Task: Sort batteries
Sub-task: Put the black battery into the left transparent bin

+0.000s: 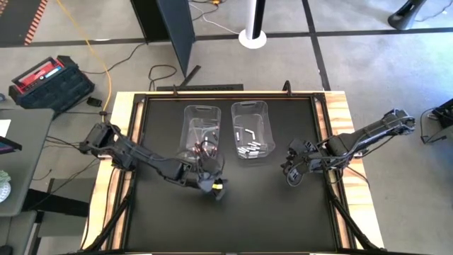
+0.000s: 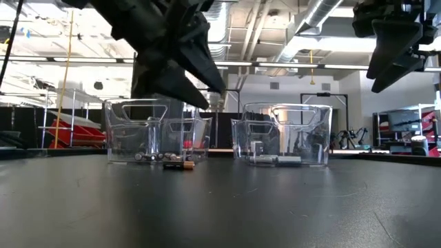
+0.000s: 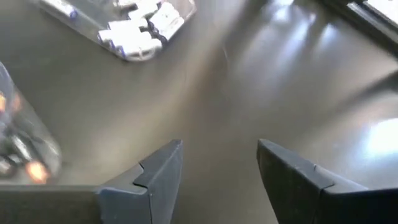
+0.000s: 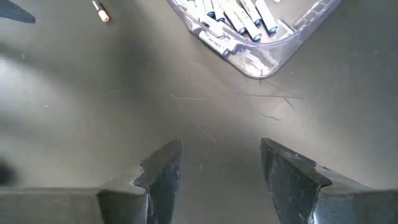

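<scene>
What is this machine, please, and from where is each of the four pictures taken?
It is a robot with two dark arms at a black table. One picture looks down from above, one looks level across the table, and two come from cameras on the wrists. Two clear bins stand side by side: the left bin holds dark batteries, the right bin white batteries. One dark battery lies outside, before the left bin. The left tool and the right tool are open and hold nothing.

Both arms are dark, jointed segments with black cables along the links. Left gripper, lower centre of the high view: a yellow patch at its tip. Right gripper, centre right: all black. Wrist views: wedge-shaped matte dark fingers with stepped edges.
</scene>
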Available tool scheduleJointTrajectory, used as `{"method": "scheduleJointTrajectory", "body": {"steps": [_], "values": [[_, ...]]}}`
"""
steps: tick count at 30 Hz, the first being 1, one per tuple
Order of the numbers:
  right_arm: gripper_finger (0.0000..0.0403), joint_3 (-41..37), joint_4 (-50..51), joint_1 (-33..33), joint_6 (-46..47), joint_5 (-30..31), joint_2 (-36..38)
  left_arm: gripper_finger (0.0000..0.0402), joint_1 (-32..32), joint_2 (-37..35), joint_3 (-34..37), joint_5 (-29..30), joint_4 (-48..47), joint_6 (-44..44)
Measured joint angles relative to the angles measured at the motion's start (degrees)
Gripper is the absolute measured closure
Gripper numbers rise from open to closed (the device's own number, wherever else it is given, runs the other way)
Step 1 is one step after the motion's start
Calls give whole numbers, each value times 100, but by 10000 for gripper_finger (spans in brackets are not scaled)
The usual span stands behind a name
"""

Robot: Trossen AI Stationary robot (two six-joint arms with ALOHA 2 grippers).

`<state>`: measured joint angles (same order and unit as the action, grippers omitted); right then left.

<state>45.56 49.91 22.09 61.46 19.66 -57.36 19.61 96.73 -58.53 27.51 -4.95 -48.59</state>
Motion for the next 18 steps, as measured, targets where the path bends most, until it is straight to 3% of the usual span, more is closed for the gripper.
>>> {"method": "scheduleJointTrajectory", "body": {"steps": [3, 8, 14, 18], "values": [[168, 0, -2, 0, 18, 0, 0, 197, -101, 8, 2, -40, -83, 545], [168, 0, -9, 0, 155, 0, 0, 201, -96, 4, 3, -140, -66, 734], [168, 0, -61, 1, 157, 113, -13, 203, 152, 6, 241, -86, -35, 2539], [168, 0, -142, 0, 157, 129, -13, 203, 255, 6, 461, -5, -72, 2755]]}}
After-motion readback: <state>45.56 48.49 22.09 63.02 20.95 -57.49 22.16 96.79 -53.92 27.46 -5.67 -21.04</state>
